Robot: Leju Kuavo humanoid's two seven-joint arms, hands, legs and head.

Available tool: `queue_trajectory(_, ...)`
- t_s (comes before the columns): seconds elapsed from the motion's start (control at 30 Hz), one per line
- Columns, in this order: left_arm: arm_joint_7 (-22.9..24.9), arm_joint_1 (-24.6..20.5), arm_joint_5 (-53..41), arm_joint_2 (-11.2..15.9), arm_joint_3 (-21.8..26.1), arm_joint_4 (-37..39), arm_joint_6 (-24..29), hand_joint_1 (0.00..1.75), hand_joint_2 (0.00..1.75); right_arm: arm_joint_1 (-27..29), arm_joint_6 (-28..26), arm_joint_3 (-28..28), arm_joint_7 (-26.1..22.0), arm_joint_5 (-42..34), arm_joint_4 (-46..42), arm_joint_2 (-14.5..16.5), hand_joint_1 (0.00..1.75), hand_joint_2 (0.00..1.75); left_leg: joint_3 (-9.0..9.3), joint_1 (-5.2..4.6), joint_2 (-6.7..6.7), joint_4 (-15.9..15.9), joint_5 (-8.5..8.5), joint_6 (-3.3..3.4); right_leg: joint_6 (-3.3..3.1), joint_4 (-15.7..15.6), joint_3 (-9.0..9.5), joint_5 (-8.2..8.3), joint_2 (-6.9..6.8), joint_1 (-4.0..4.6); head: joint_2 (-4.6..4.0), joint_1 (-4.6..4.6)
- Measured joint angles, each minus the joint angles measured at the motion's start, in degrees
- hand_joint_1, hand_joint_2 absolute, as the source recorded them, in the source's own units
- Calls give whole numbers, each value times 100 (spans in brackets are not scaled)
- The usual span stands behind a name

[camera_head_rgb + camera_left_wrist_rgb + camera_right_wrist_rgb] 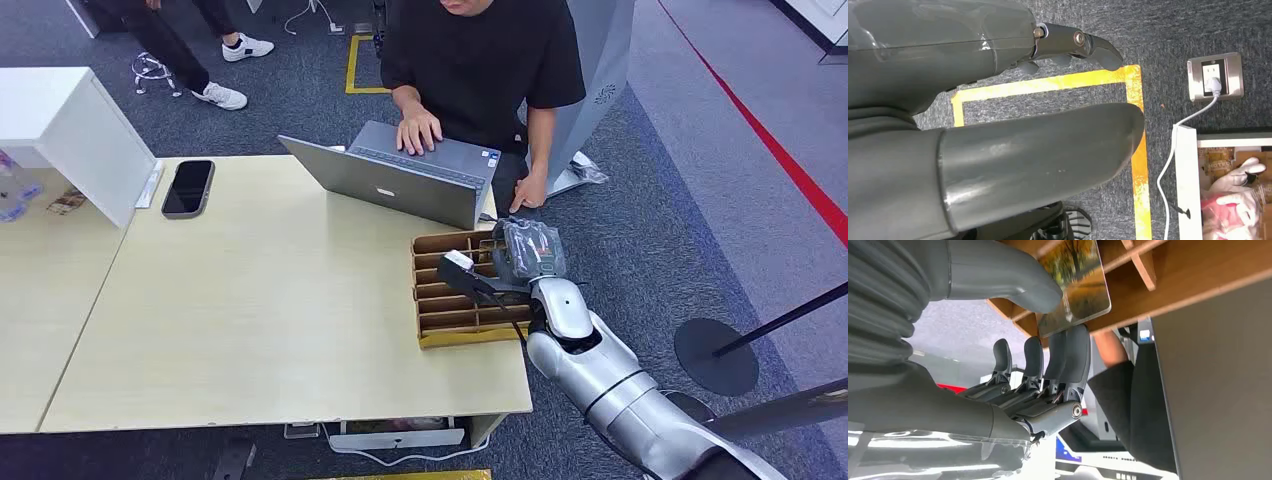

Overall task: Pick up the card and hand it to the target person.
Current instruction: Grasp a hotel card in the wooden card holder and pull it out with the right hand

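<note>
Right hand [1013, 340] fingers [1075, 360] pinching card [1075, 282], left hand [998, 120] empty

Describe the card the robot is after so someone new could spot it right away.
Start at the open laptop on the wooden table; beside it sits a slotted cardboard organizer. There the right hand pinches the card, a glossy one printed with autumn trees.

The right arm [610, 385] is stretched forward from below, its hand [528, 252] raised at the wrist. A card [1075, 282] is pinched between the thick thumb [1013, 275] and the dark fingers [1073, 360]. The left hand [998, 125] is held with fingers apart, nothing in it.
</note>
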Motion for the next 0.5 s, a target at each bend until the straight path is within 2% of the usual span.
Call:
queue_trajectory(0.3, -5, 0, -5, 0, 0, 1, -2, 0, 0, 85, 56, 16, 60, 52, -29, -4, 96, 175, 0, 0, 0, 0, 0, 0, 0, 0, 0, 0, 2, 0, 0, -1)
queue_trajectory(0.37, -6, 0, -8, 0, 0, 1, -1, 0, 0, 94, 73, 37, 62, 64, -29, -4, 99, 175, 0, 0, 1, 0, 0, 0, 0, 0, 0, 0, 2, 0, 0, -1)
queue_trajectory(0.5, -5, 1, -21, 0, 0, 1, 0, 0, 0, 100, 97, 75, 61, 82, -32, -4, 119, 175, 1, 0, 1, 0, 0, 0, 0, 0, 0, 0, 2, 0, 0, -1)
